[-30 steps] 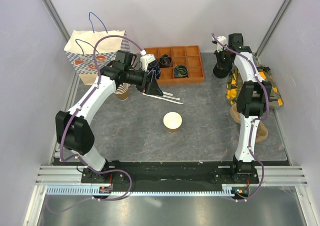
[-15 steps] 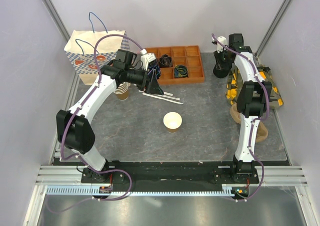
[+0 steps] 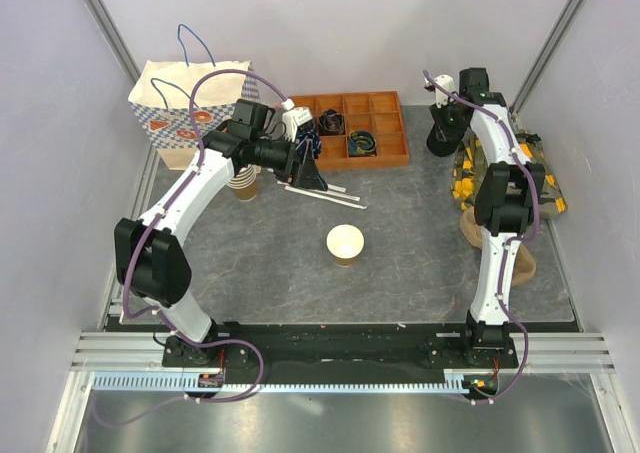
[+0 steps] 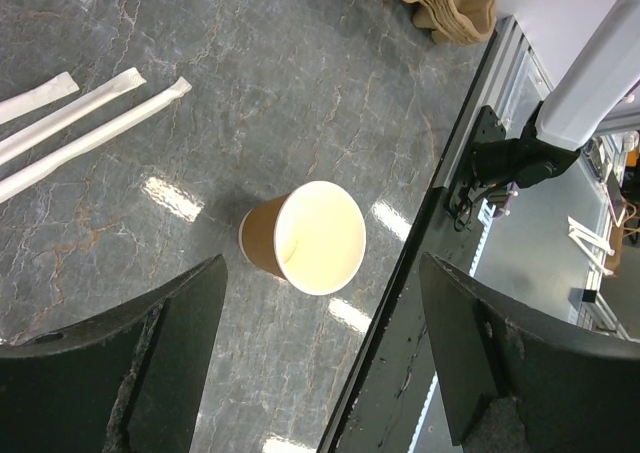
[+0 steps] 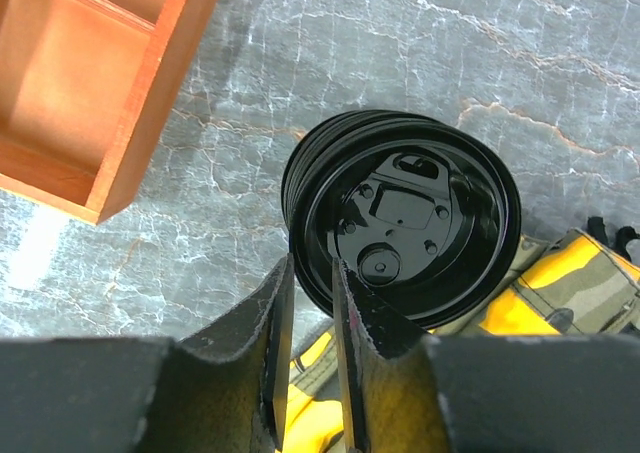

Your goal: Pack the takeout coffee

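- Takeout cup (image 3: 345,243) upright near the middle of the grey marbled surface (image 3: 420,253), lidless, cream inside showing, kraft wall outside, touching nothing.
- Left fingers (image 3: 310,171) spread wide and holding nothing, hanging above the surface between the orange tray (image 3: 385,160) and the cup, right over the wrapped straws (image 3: 330,195).
- From the left wrist view: cup lying in the open span between the two dark fingers, apart from both; three straws off to the upper left.
- Right fingers (image 3: 441,133) at the far right of the surface, pointing down at a stack of black lids (image 5: 400,213).
- Only a narrow slit between those two fingers, with the near rim of the lid stack running into it. Cannot tell whether the rim is pinched or merely straddled.
- Lid stack resting on the surface just beside the tray's right-hand corner, its near edge against a yellow camouflage pouch (image 3: 465,178).
- Stack of lidless paper cups (image 3: 245,185) standing just beside the left arm, near the paper bag (image 3: 170,108).
- Paper bag upright in the far left corner, blue handles up.
- Brown pulp carriers (image 3: 518,263) piled at the right edge, beside the right arm.
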You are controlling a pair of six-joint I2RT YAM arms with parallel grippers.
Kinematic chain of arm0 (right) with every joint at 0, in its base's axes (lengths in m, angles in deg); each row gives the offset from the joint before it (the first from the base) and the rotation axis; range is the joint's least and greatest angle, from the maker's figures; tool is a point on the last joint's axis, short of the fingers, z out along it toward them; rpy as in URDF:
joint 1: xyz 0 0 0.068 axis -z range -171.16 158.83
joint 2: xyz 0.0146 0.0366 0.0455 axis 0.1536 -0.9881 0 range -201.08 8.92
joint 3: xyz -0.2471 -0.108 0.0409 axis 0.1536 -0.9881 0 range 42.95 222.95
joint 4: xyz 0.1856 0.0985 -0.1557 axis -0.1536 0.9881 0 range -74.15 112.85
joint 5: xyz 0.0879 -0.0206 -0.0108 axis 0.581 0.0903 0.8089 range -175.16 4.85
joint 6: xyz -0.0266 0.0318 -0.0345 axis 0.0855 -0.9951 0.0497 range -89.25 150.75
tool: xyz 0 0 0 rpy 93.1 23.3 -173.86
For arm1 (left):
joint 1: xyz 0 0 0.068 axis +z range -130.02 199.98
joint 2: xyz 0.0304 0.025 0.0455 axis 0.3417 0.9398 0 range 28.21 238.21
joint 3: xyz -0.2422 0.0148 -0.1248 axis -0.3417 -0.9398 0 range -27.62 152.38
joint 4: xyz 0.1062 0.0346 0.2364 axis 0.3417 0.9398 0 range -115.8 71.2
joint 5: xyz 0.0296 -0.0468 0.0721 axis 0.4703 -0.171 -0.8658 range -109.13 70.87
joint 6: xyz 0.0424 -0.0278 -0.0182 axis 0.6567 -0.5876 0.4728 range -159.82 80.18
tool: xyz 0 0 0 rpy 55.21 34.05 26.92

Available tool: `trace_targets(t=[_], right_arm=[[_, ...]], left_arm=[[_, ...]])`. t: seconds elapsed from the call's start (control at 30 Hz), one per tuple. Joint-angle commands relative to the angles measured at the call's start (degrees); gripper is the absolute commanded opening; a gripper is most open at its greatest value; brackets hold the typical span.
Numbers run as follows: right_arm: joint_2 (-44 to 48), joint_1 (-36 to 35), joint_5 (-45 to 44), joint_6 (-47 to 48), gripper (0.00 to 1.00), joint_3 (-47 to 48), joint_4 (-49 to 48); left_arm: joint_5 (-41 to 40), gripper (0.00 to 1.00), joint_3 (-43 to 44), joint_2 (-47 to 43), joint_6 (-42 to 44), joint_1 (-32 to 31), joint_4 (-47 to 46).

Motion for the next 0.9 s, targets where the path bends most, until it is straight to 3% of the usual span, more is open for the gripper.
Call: trace_targets(t=[0.0, 0.27, 0.53, 0.87], right_arm=[[-0.3, 0.5, -0.3, 1.2, 0.29, 3.3, 0.3], [-1.8, 0.5, 0.5, 1.4, 0.29, 4.7, 1.3], [-1.3, 0.5, 2.5, 2.1, 0.36, 4.3, 2.6], [-1.3, 0.6, 3.2, 2.1, 0.35, 4.3, 2.7]], left_arm=[[1.8, 0.85, 2.5, 0.2, -1.2, 0.2, -0.7], [1.8, 0.85, 2.5, 0.5, -1.4, 0.2, -0.7], [1.9, 0.84, 2.6, 0.8, -1.6, 0.1, -0.7], [1.9, 0.84, 2.4, 0.7, -1.7, 0.2, -0.7]])
